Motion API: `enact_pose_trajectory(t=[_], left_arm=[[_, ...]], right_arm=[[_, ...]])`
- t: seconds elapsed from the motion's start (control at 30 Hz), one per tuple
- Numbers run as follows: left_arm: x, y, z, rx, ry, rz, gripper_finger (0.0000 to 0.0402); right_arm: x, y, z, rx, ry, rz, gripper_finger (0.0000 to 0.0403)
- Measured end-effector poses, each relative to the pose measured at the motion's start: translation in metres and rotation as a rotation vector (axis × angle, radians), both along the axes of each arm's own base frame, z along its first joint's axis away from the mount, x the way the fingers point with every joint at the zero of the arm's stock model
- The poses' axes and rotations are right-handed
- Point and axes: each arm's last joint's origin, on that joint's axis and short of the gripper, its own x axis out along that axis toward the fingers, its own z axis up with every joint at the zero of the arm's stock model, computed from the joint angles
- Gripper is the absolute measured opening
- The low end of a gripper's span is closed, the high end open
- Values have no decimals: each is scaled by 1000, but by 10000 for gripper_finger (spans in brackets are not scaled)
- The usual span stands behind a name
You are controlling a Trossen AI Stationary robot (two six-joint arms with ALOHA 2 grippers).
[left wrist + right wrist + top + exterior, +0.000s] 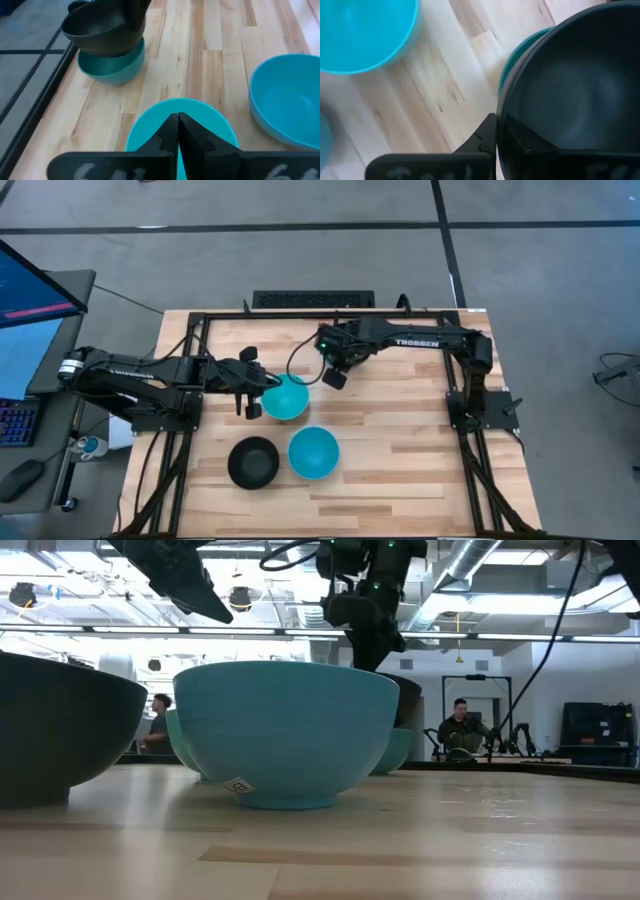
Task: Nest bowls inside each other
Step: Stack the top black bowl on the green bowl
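Starting nearest the table's front edge, the front black bowl [253, 462] and front cyan bowl [313, 452] sit side by side, just apart, mouths up, with no gripper near them. Behind them the rear cyan bowl [285, 400] also rests on the table [400, 470], mouth up. The left gripper [178, 131] hangs over its near rim with fingers pressed together and nothing between them (the low view shows it well clear above the bowl).

Farthest back, the right gripper [497, 132] pinches the rim of the held black bowl [565, 100], one finger inside the wall and one outside. That bowl is in the mouth of the teal bowl [112, 67], slightly tilted; whether it is fully seated I cannot tell.

The coming move likely turns on this pair: black directly above teal, both opening upward, centres nearly in line, so letting go should drop it home. Being round, the bowls have no long axis; only the upward mouth matters. For the rear cyan bowl, the left arm is plainly nearer.
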Motion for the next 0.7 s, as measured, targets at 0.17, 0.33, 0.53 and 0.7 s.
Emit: enact_pose_trajectory(t=[0.17, 0.33, 0.53, 0.7], left_arm=[[1, 0, 1, 7, -10, -3, 2], [1, 0, 1, 13, -9, -6, 2], [1, 0, 1, 12, -16, -6, 2], [1, 0, 2, 11, -24, -6, 2]], right_arm=[[1, 2, 0, 21, -16, -9, 57], [5, -3, 2, 12, -66, -30, 103], [8, -9, -7, 26, -48, -72, 178], [20, -4, -45, 42, 70, -76, 219]])
